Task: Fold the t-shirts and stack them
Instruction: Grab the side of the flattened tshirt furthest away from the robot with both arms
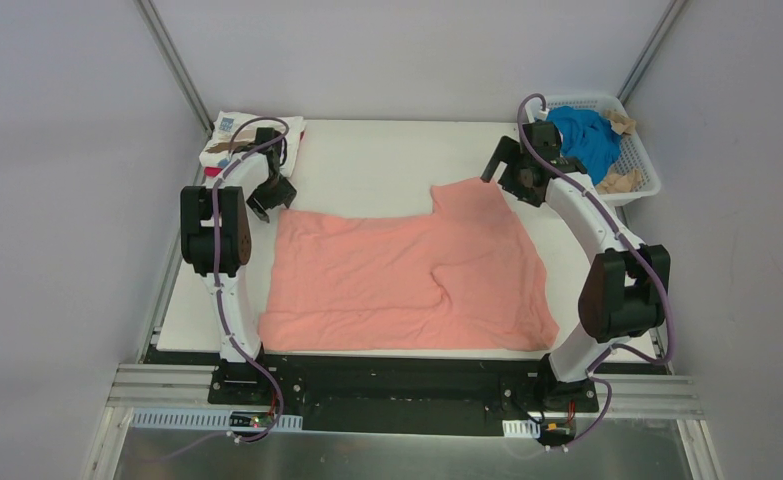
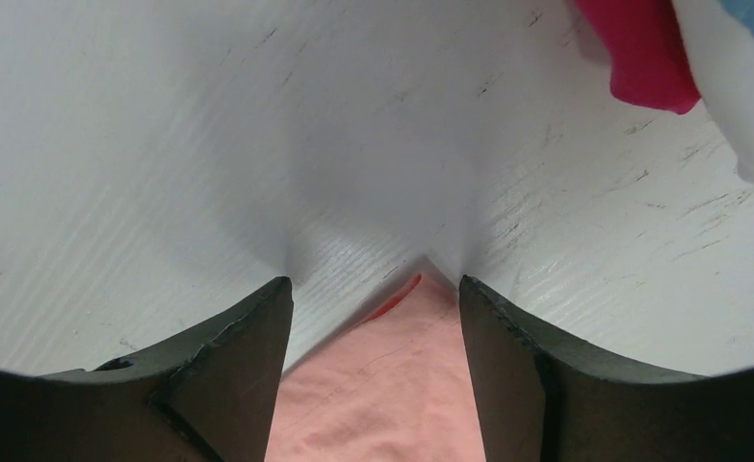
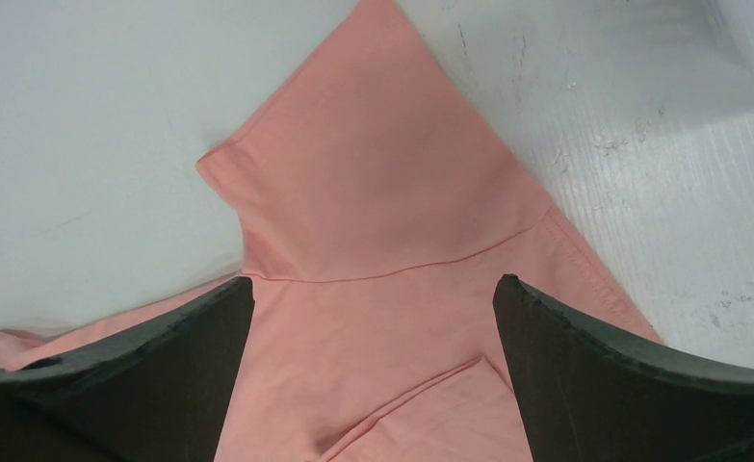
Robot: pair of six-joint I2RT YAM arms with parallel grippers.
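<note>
The large salmon-pink t-shirt lies spread on the white table, one sleeve pointing to the far right. My left gripper is open just above the shirt's far left corner; in the left wrist view that corner lies between the jaws. My right gripper is open over the far sleeve; in the right wrist view the sleeve and its seam lie between the jaws. A folded white shirt with brown and blue strokes rests on a magenta one at the far left.
A white lattice basket at the far right corner holds a bright blue shirt and tan cloth. The folded stack sits close behind the left gripper. Grey walls close in the table on the sides and back.
</note>
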